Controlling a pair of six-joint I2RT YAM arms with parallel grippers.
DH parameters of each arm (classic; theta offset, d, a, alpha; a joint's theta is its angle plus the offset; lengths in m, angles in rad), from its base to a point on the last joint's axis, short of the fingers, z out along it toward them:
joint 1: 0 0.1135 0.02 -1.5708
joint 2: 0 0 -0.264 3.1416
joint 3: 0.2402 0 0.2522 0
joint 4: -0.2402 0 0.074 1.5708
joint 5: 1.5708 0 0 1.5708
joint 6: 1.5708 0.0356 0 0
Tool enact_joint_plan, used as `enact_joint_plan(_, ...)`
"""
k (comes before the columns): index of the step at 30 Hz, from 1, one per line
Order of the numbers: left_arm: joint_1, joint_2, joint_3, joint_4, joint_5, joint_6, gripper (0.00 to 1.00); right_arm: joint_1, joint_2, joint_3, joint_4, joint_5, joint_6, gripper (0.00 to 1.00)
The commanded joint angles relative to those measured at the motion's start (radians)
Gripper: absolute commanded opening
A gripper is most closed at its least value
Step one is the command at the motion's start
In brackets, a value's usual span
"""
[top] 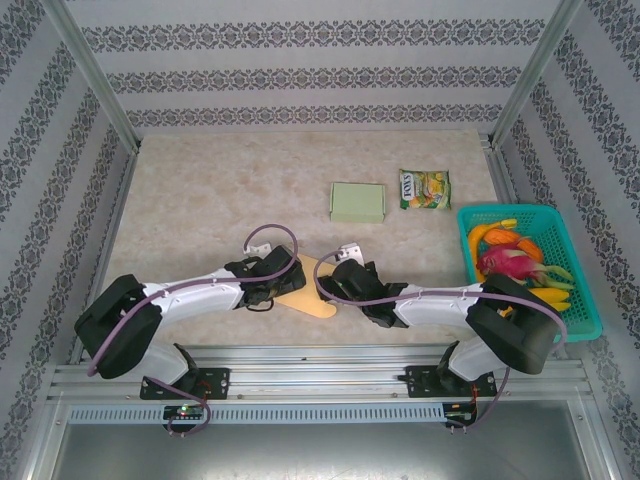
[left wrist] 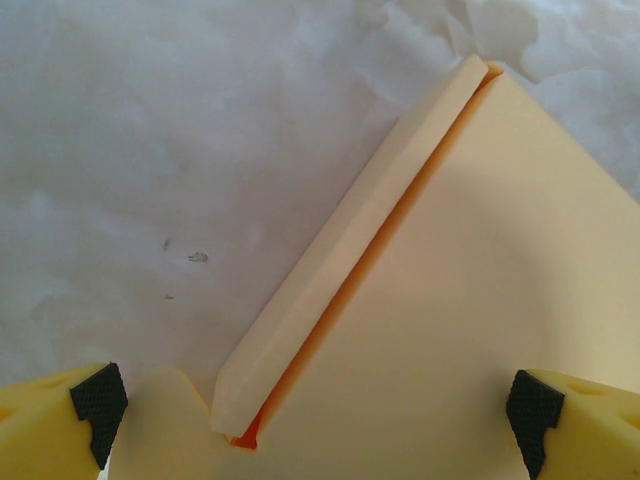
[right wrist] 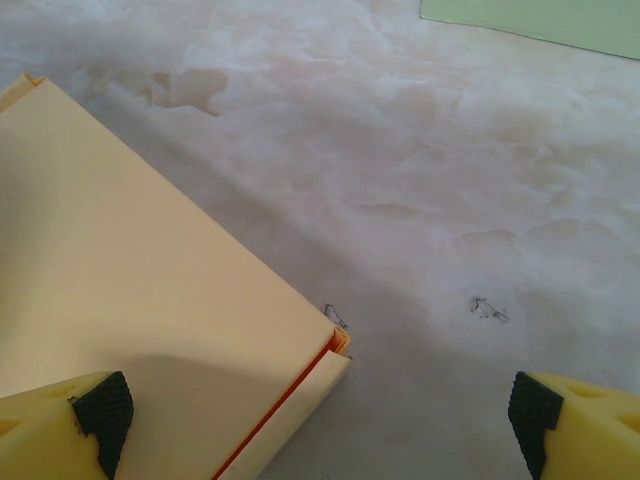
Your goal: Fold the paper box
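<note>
Though half-hidden, paper box (top: pixel 316 300) edge visible

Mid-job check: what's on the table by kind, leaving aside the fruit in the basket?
Paper boxes: 2 (cream box, green box)
Snack packet: 1
Basket: 1
Total: 4

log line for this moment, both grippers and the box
left gripper: open, over paper box | right gripper: open, over its corner | paper box: lying on table, unheld
</note>
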Motion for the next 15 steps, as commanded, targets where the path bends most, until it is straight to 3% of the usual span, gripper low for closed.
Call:
enact_joint_plan(1, -0.002, 0.01, -0.007, -0.005, 0.028, -0.016, 1.0, -0.004, 0.011, -0.03, -0.021, 0.017, 0.012, 0.98)
enact_joint_plan(15, -0.002, 0.047, 0.004, 0.001, 0.09, 0.01, 0.9, -0.003, 0.026, -0.037, -0.002, 0.022, 0.019, 0.98)
